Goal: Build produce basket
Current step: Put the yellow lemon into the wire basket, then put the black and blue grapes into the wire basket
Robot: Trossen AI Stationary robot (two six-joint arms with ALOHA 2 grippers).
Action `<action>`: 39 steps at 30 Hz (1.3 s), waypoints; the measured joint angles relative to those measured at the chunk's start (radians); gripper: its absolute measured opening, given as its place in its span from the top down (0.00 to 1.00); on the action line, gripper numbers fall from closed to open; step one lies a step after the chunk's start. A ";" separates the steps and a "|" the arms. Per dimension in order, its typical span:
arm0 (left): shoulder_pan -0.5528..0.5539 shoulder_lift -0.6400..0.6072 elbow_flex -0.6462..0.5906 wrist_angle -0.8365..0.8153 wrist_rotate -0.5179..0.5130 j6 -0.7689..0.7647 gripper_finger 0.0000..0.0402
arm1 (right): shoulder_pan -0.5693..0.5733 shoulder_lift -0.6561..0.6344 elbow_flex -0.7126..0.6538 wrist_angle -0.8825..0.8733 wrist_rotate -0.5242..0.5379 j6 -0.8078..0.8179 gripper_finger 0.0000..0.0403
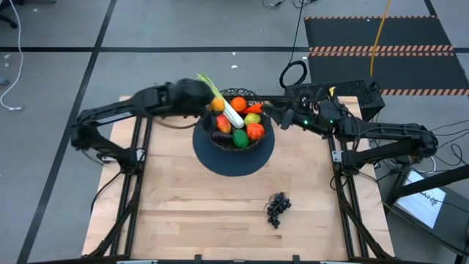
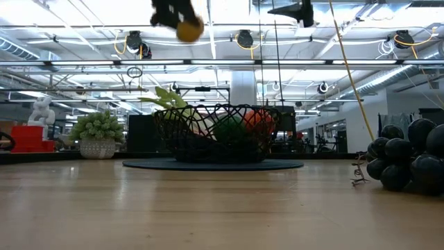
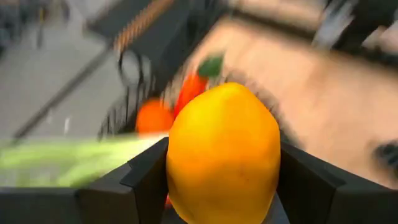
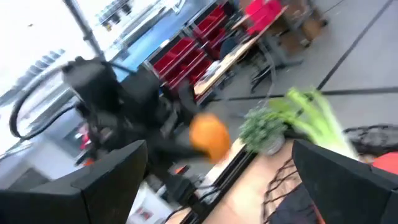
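The black wire basket [image 1: 256,96] stands on a dark round mat [image 1: 234,160] at the table's far middle. In it lie a leek [image 1: 226,107], an orange [image 1: 239,103], a red tomato [image 1: 255,131], a lime [image 1: 239,138] and other produce. My left gripper [image 1: 208,102] hangs above the basket's left rim, shut on a yellow-orange lemon [image 3: 224,149], which the low view shows high over the basket [image 2: 189,30]. My right gripper [image 1: 268,110] hovers open at the basket's right side, nothing between its fingers [image 4: 217,186]. My left gripper pinches the lemon between its two fingers [image 3: 146,180], one on each of its opposite sides [image 3: 177,168]. The fingers slant downward from the table's left toward the basket. The lemon is lifted clear, well above the basket's rim.
A bunch of dark grapes [image 1: 278,209] lies on the bare wood toward the near right [image 2: 406,156]. A fuzzy green clump in a pot [image 2: 98,133] shows beyond the table's far left. Open wooden tabletop stretches in front of the mat.
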 joint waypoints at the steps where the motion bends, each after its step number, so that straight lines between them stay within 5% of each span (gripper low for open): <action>1: 0.015 0.028 0.000 -0.034 0.003 -0.014 0.39 | -0.015 0.000 0.000 0.000 0.001 -0.020 0.02; 9: 0.111 0.240 0.000 -0.127 0.090 -0.072 0.39 | -0.118 0.000 0.000 0.001 -0.015 -0.184 0.02; 26: 0.138 0.399 0.001 -0.215 0.122 -0.155 0.38 | -0.275 0.000 0.000 -0.085 -0.417 -0.324 0.02; 39: 0.136 0.365 0.001 -0.223 0.113 -0.198 0.17 | -0.272 -0.034 0.000 -0.316 -0.455 -0.097 0.02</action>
